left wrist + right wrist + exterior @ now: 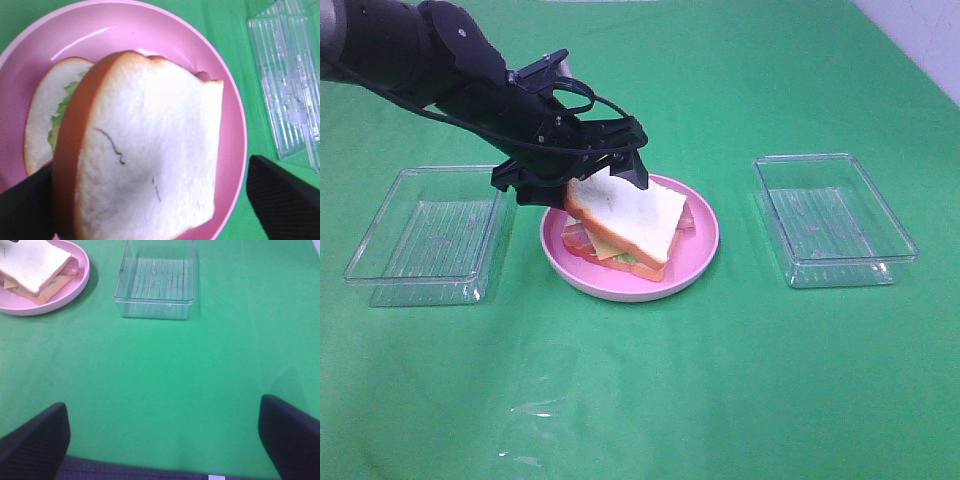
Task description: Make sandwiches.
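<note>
Top bread slice [625, 215] sits tilted on the sandwich [620, 250]; left gripper [582, 172] spread open, right gripper [162, 440] released; next, back away.

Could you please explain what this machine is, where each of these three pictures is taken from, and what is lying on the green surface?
This is a robot with two arms, each ending in a two-fingered gripper. One picture comes from a camera mounted high above the table; the other two come from small cameras on the arms' wrists, looking past the fingers.

On the green cloth sits a pink plate with a toy sandwich: a top bread slice lying tilted over the cheese, bacon and lettuce and the bottom slice. A clear plastic tray stands to the left and another clear tray to the right.

The left gripper is over the plate with its fingers spread either side of the top slice; it looks released, not squeezed. The right gripper is open over bare cloth, holding nothing.
</note>
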Controlling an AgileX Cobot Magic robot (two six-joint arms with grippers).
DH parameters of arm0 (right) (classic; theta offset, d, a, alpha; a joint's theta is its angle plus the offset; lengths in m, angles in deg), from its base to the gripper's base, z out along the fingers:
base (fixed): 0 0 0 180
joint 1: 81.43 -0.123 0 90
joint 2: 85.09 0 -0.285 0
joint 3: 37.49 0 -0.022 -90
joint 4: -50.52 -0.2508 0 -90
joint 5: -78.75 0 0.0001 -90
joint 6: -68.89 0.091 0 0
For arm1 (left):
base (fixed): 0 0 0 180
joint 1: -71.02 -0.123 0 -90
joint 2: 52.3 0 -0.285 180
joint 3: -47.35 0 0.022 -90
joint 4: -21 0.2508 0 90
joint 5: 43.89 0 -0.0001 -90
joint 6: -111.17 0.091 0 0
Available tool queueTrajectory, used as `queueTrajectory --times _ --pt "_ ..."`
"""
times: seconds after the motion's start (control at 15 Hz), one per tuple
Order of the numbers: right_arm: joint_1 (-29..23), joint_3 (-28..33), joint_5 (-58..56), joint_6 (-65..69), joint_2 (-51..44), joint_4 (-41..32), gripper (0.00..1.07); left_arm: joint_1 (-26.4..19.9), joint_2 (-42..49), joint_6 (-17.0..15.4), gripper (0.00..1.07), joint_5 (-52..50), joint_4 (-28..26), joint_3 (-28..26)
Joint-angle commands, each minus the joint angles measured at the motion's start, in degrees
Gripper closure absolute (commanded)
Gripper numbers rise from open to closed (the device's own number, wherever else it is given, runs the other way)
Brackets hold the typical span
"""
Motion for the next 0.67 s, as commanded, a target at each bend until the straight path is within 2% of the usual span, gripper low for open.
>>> queueTrajectory --times 0.07,0.2,0.33,0.4,0.67 --pt "0.3 0.1 0.2 -0.1 -1.9 0.1 0.09 -0.9 0.3 -2.4 0.09 3.8 4.6 -1.9" --pt "0.3 0.1 0.2 -0.1 -1.9 0.1 0.09 -1.5 0.6 -7.2 0.09 8.8 13.1 -4.5" --pt "0.3 0.1 0.2 -0.1 -1.9 0.1 0.09 -1.5 0.6 -13.2 0.1 15.5 23.3 -8.9" --pt "0.3 0.1 0.2 -0.1 -1.9 0.1 0.09 -1.5 0.6 -14.6 0.1 20.1 26.6 -11.5" --pt "0.3 0.1 0.2 -0.1 -1.9 0.1 0.09 -1.5 0.7 -14.7 0.1 40.0 35.9 -21.4"
